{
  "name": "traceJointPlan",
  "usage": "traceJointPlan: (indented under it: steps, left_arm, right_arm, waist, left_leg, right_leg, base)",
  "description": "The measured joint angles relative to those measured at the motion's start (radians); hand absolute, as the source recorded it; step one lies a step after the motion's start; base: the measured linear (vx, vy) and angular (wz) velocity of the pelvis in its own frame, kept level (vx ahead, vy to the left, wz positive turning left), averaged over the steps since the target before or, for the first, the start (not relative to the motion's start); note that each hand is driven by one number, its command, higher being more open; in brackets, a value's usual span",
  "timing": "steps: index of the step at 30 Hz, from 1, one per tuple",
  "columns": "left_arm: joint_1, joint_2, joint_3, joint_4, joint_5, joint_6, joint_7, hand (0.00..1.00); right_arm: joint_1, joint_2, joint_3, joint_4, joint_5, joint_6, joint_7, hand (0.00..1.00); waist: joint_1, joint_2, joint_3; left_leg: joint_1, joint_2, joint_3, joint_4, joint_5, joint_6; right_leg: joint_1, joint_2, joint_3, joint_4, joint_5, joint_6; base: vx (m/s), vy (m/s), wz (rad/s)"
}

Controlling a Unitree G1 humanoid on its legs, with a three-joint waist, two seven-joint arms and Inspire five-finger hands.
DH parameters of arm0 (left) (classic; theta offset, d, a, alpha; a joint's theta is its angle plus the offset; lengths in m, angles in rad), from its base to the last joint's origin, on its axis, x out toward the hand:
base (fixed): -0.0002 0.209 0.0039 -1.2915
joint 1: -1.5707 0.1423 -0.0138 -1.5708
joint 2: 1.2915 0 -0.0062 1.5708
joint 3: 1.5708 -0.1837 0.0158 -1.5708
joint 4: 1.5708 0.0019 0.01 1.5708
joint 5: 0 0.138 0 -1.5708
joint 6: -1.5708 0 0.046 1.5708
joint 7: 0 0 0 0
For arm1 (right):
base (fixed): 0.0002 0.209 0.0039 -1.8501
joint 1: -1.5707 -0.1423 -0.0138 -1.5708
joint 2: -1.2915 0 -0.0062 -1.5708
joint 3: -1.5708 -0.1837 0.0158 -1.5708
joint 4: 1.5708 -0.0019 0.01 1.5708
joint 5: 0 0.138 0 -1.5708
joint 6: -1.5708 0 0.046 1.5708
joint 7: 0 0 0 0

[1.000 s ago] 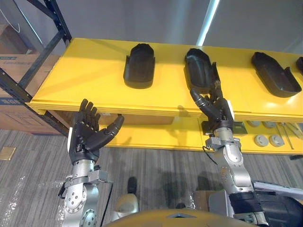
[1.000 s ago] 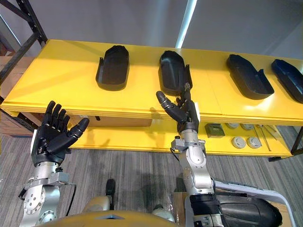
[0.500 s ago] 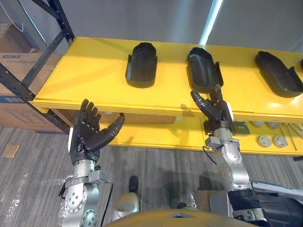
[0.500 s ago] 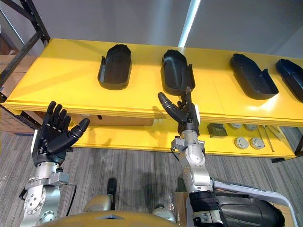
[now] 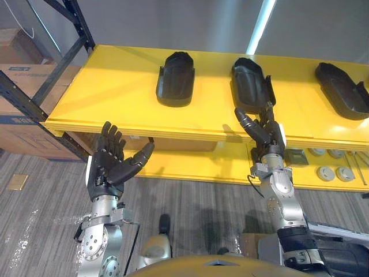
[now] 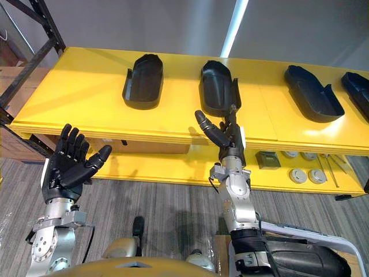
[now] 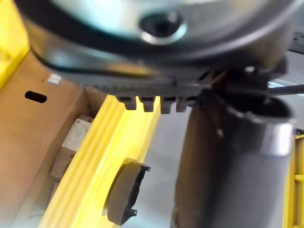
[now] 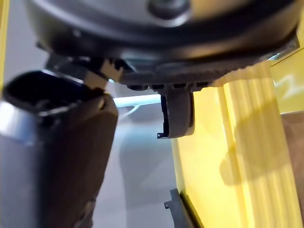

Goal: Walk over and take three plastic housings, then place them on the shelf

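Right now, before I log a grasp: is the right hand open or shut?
Open: the right hand shows straight fingers holding nothing, near a black housing.

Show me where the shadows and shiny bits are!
Left eye view: a bright light stripe runs down the wall, and the housing nearest the right hand gleams. Right eye view: that hand throws a shadow on the yellow shelf. Right wrist view: that shadow darkens the shelf's front edge.

The dark left hand (image 5: pixel 109 166) stands upright on its silver-grey left forearm (image 5: pixel 95 248), fingers straight and fanned, thumb angled out. The dark right hand (image 5: pixel 266 134) is raised higher on its silver-grey right forearm (image 5: pixel 281 203), fingers loosely extended and empty.
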Motion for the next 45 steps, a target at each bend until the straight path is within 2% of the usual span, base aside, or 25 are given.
traceJointPlan:
  steps: [11, 17, 38, 40, 45]
  left_arm:
    - [0.000, 0.001, -0.002, 0.000, 0.000, -0.001, 0.000, 1.00]
    - [0.000, 0.002, -0.007, 0.002, 0.000, -0.001, 0.001, 1.00]
    - [0.000, 0.003, -0.034, 0.004, 0.000, -0.004, 0.009, 1.00]
    - [0.000, 0.003, -0.034, 0.004, 0.000, -0.005, 0.009, 1.00]
    - [-0.001, 0.002, -0.026, 0.004, 0.000, -0.010, 0.011, 1.00]
  right_arm:
    - [-0.023, 0.000, 0.000, 0.038, 0.000, -0.030, -0.021, 1.00]
    - [-0.038, 0.000, 0.000, 0.048, 0.000, -0.030, -0.035, 1.00]
    - [-0.075, 0.000, 0.001, 0.080, -0.001, -0.030, -0.071, 1.00]
    - [-0.061, 0.000, 0.001, 0.053, 0.000, -0.030, -0.067, 1.00]
    - [0.094, 0.001, 0.012, -0.215, 0.000, -0.008, 0.002, 1.00]
  waist:
    - [0.010, 0.003, 0.002]
    - [0.018, 0.003, 0.002]
    - [0.016, 0.003, 0.003]
    - [0.015, 0.003, 0.003]
    - [0.010, -0.002, 0.001]
  left_leg:
    - [0.000, 0.000, -0.006, 0.000, 0.001, 0.001]
    - [0.000, -0.001, -0.009, 0.000, 0.002, 0.001]
    - [0.000, 0.000, -0.005, 0.000, 0.003, 0.001]
    - [0.000, 0.001, 0.001, 0.000, 0.002, 0.000]
    - [0.015, 0.004, 0.038, 0.000, -0.009, 0.003]
  right_leg:
    - [0.001, 0.000, -0.002, 0.000, 0.000, 0.000]
    - [0.003, -0.001, -0.005, 0.000, 0.000, 0.000]
    - [0.002, 0.000, -0.002, -0.002, 0.000, 0.000]
    - [0.001, 0.001, 0.001, -0.004, 0.001, 0.001]
    - [-0.002, 0.003, 0.034, -0.019, 0.005, 0.005]
  base:
    - [0.00, 0.000, 0.00]
    - [0.00, 0.000, 0.00]
    - [0.00, 0.000, 0.00]
    - [0.00, 0.000, -0.05]
    - [0.02, -0.010, -0.17]
